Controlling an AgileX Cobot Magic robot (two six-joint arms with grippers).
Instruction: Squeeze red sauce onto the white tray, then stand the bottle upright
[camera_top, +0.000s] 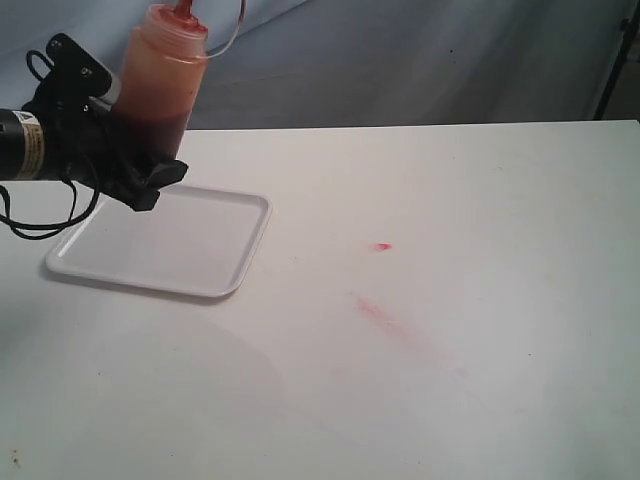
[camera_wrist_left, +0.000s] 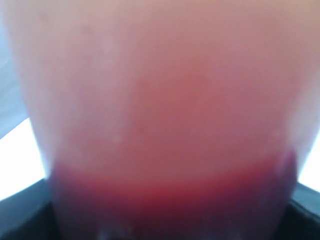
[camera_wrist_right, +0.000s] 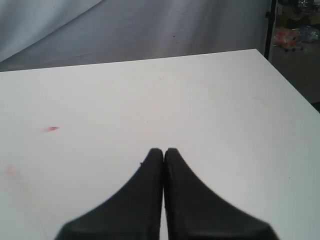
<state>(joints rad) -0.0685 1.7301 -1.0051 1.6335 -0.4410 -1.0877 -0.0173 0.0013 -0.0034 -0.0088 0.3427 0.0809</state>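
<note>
The bottle hangs upright in the air above the far left part of the white tray, nozzle up, dark sauce settled at its base. My left gripper is shut on its lower half. Up close, the bottle fills the left wrist view as a blurred orange-red wall. A small blob of red sauce lies on the table right of the tray, also visible as red sauce. No sauce shows on the tray. My right gripper is shut and empty over bare table; it is out of the exterior view.
A faint pink smear runs across the table in front of the red blob. A grey cloth backdrop hangs behind the table's far edge. A dark stand rises at the far right corner.
</note>
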